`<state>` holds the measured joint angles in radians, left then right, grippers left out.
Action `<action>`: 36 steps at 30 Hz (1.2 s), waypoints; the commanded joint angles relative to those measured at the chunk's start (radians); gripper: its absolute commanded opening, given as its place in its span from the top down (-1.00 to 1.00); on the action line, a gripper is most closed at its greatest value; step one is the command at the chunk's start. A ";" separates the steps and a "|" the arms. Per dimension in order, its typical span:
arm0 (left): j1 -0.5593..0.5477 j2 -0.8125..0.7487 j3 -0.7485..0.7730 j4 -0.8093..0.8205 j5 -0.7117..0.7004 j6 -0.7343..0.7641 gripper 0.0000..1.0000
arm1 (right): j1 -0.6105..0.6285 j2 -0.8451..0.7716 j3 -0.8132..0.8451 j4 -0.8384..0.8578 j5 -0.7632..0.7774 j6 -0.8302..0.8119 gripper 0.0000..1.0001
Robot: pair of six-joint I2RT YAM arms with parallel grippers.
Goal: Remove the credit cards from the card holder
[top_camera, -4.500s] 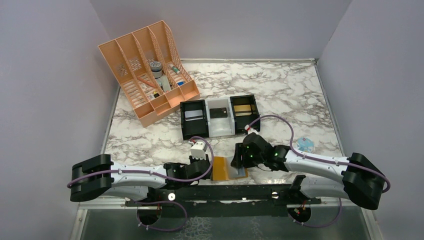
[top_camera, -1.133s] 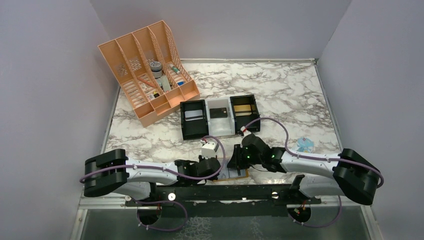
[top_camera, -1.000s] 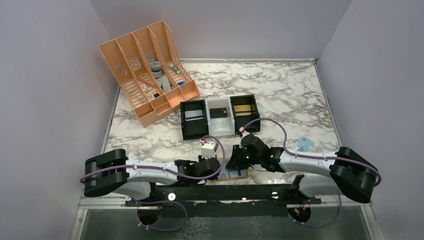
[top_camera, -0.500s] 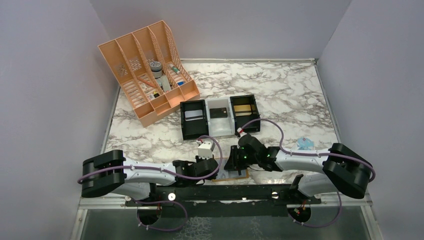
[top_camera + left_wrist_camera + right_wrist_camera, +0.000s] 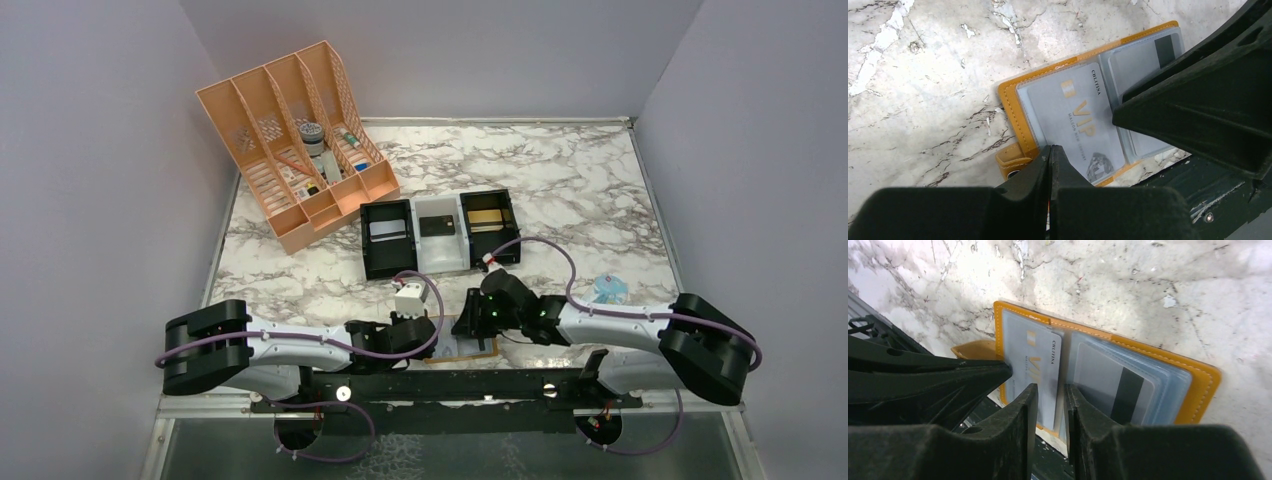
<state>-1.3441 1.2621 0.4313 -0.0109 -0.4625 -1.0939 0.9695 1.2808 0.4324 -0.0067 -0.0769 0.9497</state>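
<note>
Marble-patterned tabletop (image 5: 560, 170) is enclosed by plain grey walls. The card holder (image 5: 1007, 102) is laid open flat on it at the near edge, just beside the black mounting rail (image 5: 450, 385) and between the two wrists. Its mustard border is seen framing two pale inner panels, and a small tab (image 5: 1013, 162) is seen sticking out from the left panel's outer edge.

Two credit cards are lodged in the panels. A grey VIP card (image 5: 1073, 115) with gold lettering is seated in the left one. A card with a dark stripe (image 5: 1118, 385) is tucked under clear plastic in the right one.

The left gripper (image 5: 1050, 165) is brought down at the left panel's outer edge, next to the tab, with its fingers pressed fully together. It cannot be told whether anything thin is pinched between them. The right gripper (image 5: 1048, 395) is lowered over the fold, its fingers parted by only a narrow gap. The VIP card's inner edge is seen through that gap, and no grip on it can be made out.

Farther back, a peach desk organizer (image 5: 295, 140) is placed at the left. A row of three small bins (image 5: 438, 232) is set in the middle, and a blue packet (image 5: 608, 290) is left by the right arm.
</note>
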 commanded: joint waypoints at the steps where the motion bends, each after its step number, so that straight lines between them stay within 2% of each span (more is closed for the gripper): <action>1: -0.004 0.003 -0.024 -0.049 -0.030 -0.013 0.94 | 0.001 -0.020 -0.026 -0.102 0.109 -0.008 0.45; 9: -0.004 0.045 -0.007 -0.036 -0.022 -0.008 0.99 | 0.001 0.101 -0.009 -0.036 0.016 -0.045 0.52; 15: -0.003 0.058 -0.027 -0.012 -0.016 -0.034 1.00 | 0.001 0.109 -0.039 0.051 -0.043 -0.025 0.56; 21: -0.004 0.047 -0.057 0.001 -0.016 -0.057 1.00 | 0.000 0.032 -0.084 0.153 -0.091 0.013 0.66; 23: -0.004 0.044 -0.058 0.000 -0.018 -0.059 1.00 | 0.000 -0.006 -0.098 0.178 -0.098 0.026 0.91; 24: -0.004 0.046 -0.057 0.001 -0.018 -0.059 1.00 | 0.001 -0.025 -0.107 0.191 -0.101 0.032 0.97; 28: -0.004 0.056 -0.051 0.002 -0.017 -0.055 1.00 | 0.000 -0.091 -0.122 0.193 -0.107 0.034 0.98; 36: -0.004 0.072 -0.045 0.002 -0.017 -0.053 1.00 | -0.042 -0.186 -0.146 0.096 -0.086 -0.001 0.98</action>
<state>-1.3457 1.2945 0.4110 0.0761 -0.4831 -1.1507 0.9489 1.1358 0.2981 0.1284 -0.1417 0.9737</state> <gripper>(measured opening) 0.009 0.015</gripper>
